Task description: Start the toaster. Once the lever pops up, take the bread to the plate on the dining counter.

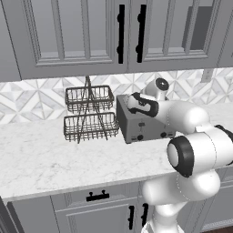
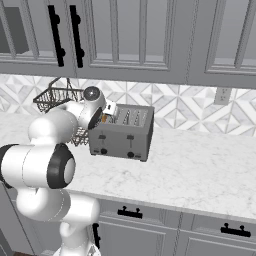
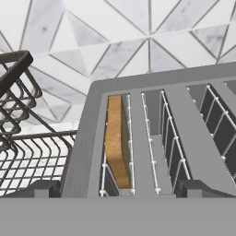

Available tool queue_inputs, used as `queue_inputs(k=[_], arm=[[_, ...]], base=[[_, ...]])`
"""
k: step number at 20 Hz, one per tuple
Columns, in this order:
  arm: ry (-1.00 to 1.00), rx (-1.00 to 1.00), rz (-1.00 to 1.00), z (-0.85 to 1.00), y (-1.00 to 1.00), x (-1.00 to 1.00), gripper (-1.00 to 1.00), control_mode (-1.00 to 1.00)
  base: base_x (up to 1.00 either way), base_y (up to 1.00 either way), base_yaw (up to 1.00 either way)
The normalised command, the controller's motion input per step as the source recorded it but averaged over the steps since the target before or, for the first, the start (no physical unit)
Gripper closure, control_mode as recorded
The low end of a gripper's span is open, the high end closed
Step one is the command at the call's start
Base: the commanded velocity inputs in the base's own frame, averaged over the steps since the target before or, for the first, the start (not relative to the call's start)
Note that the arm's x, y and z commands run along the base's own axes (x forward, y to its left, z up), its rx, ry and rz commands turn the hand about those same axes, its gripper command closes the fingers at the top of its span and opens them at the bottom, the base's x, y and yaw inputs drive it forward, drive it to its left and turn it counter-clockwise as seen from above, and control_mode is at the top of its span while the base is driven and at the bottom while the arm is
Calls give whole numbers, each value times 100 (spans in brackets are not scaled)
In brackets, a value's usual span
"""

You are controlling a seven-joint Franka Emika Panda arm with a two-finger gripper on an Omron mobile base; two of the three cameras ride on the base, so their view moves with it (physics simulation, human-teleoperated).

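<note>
The gripper (image 3: pixel 118 189), jaws wide apart, hovers above the toaster (image 2: pixel 121 133); the bread (image 3: pixel 117 138) sits in the leftmost slot. Straddle the crust squarely before closing.

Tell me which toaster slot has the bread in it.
The outermost slot of the toaster, the one beside the wire basket, holds the bread. The other slots show only bare wire guides.

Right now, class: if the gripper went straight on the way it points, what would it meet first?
Probably the toaster top, around the slot holding the bread; the open gripper's depth is unclear.
</note>
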Motion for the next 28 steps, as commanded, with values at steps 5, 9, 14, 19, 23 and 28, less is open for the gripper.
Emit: queue_inputs(k=[5, 9, 14, 19, 23, 28], arm=[[0, 0, 0, 0, 0, 0, -100, -100], [0, 0, 0, 0, 0, 0, -100, -100], [0, 0, 0, 0, 0, 0, -100, -100], [0, 0, 0, 0, 0, 0, -100, -100], [0, 0, 0, 0, 0, 0, -100, -100], [0, 0, 0, 0, 0, 0, -100, -100]], base=[[0, 0, 0], [0, 0, 0], [0, 0, 0], [0, 0, 0], [0, 0, 0], [0, 0, 0]])
